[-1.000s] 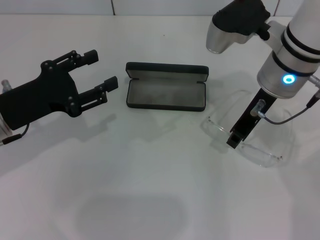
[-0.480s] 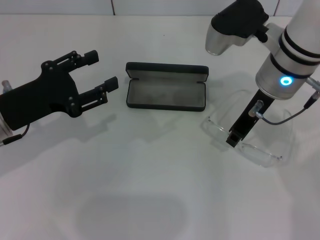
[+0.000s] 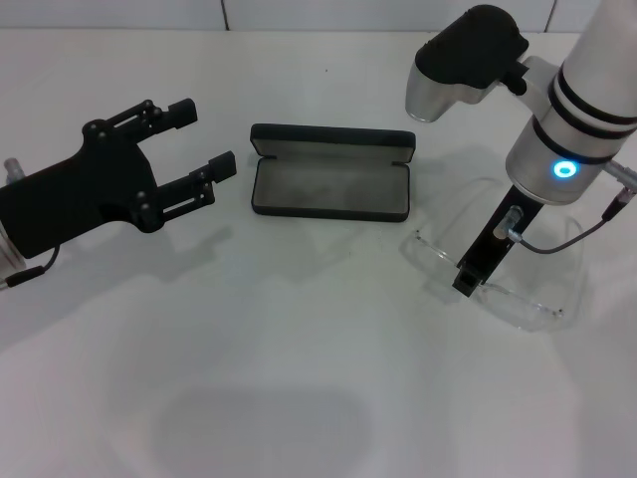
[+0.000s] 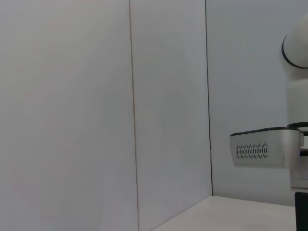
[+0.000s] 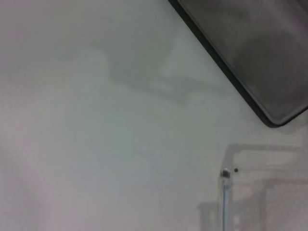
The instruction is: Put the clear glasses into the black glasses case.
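Right tool [image 3: 466,282] on clear glasses [image 3: 518,304], grip unclear | left tool [image 3: 194,149] open | no writing

A plain white table [image 3: 299,378] fills the scene — soft shadows across it. At 12 o'clock, pale wall panels [image 4: 96,96] meet at thin dark seams.

The right arm's black hand [image 3: 468,280] has eased slightly back toward the robot over the fully transparent, colourless plastic glasses [image 3: 495,282], and the silver-and-white wrist above it has tilted further left.
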{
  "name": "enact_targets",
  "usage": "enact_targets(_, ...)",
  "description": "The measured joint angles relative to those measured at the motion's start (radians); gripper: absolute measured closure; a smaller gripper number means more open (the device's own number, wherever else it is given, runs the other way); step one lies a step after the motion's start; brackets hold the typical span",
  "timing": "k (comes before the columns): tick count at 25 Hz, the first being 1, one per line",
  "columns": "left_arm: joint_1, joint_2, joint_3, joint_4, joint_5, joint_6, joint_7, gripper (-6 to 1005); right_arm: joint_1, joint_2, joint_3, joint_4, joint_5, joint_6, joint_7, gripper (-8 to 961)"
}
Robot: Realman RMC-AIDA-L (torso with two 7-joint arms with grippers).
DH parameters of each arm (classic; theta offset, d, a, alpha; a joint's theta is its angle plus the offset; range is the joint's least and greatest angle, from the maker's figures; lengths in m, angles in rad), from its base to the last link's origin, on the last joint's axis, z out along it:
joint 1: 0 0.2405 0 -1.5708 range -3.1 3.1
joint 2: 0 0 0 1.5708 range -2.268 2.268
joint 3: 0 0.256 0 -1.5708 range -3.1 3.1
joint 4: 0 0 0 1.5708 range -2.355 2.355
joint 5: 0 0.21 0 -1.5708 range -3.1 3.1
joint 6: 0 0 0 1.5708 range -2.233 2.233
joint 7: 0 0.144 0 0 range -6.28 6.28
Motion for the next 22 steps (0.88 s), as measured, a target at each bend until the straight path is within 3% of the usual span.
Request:
enact_targets(10, 0.001, 0.000, 0.000, 0.001, 0.000, 0.000, 0.000, 269, -0.001, 0.000, -0.028, -0.010, -0.003, -0.008, -0.005, 736)
enact_targets(15, 0.001, 0.000, 0.000, 0.004, 0.000, 0.000, 0.000, 269, -0.004, -0.002, -0.021, -0.036, -0.004, -0.022, 0.000, 813)
enact_targets(22, 0.010, 0.001, -0.002, 0.006, -0.033, 0.004, -0.003, 269, -0.073, -0.005, 0.064, -0.231, 0.002, -0.138, 0.059, 854)
